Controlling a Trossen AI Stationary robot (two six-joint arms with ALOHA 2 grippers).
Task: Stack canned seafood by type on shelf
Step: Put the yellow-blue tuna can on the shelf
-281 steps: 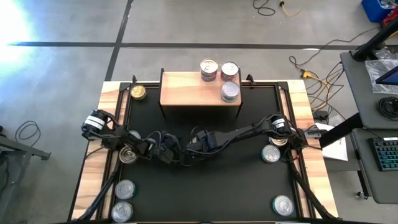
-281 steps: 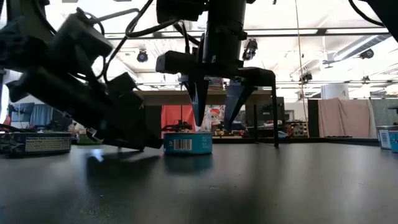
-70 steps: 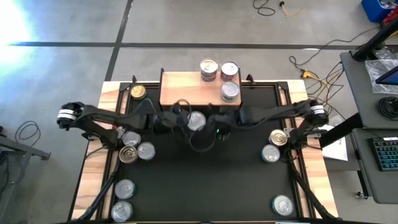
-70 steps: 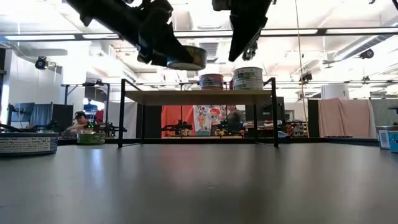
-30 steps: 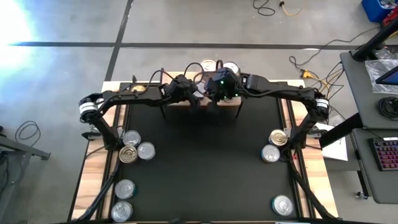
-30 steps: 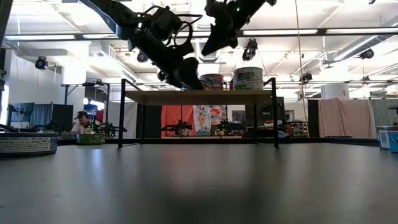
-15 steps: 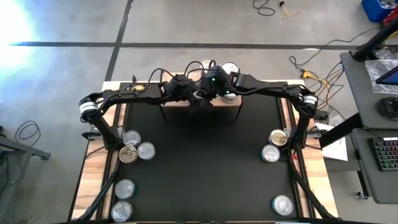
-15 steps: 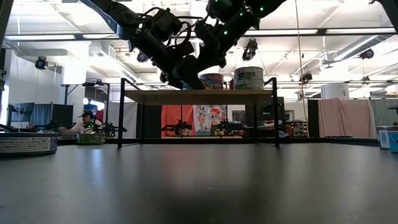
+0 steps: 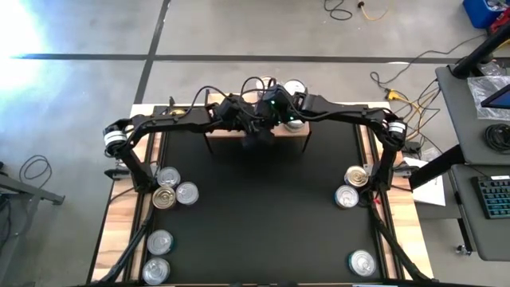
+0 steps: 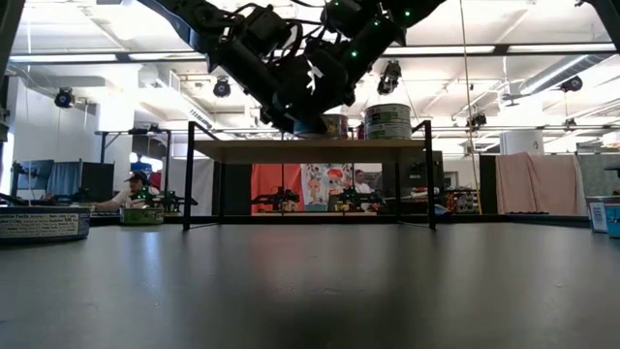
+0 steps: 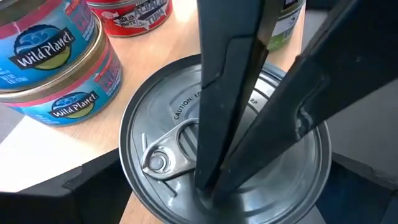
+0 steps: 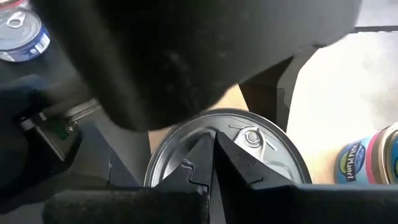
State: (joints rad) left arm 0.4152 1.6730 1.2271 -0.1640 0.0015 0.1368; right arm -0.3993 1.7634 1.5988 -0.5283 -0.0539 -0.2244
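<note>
both arms reach over the light-wood shelf (image 9: 223, 121) at the far side of the black mat (image 9: 263, 215), and the two claws meet over one silver-lidded tin (image 11: 224, 162) that sits on the shelf board.

the left gripper (image 9: 256, 126) has its fingers spread as wide as they go. in the left wrist view the tin lies between them, under the claw, with its ring pull up. no left finger is seen pressing on its side, so the left claw has hold of nothing.

the right gripper (image 12: 214, 163) is pinched fully together. its two closed fingertips (image 11: 211, 180) come straight down onto the lid of the same tin, touching or nearly touching it near the middle, just beside the ring pull. it grasps nothing.

just beside the left claw, on the same board, stands a stack of two blue-labelled tins (image 11: 53, 68), and past them a red-labelled tin (image 11: 134, 14). in the low view the shelf tins (image 10: 386, 122) show to one side of both claws.

well away from the claws, more tins lie flat on the mat: a cluster of three (image 9: 169, 187) and two more (image 9: 158, 255) on the left arm's side, and three (image 9: 351, 191) on the right arm's side.
</note>
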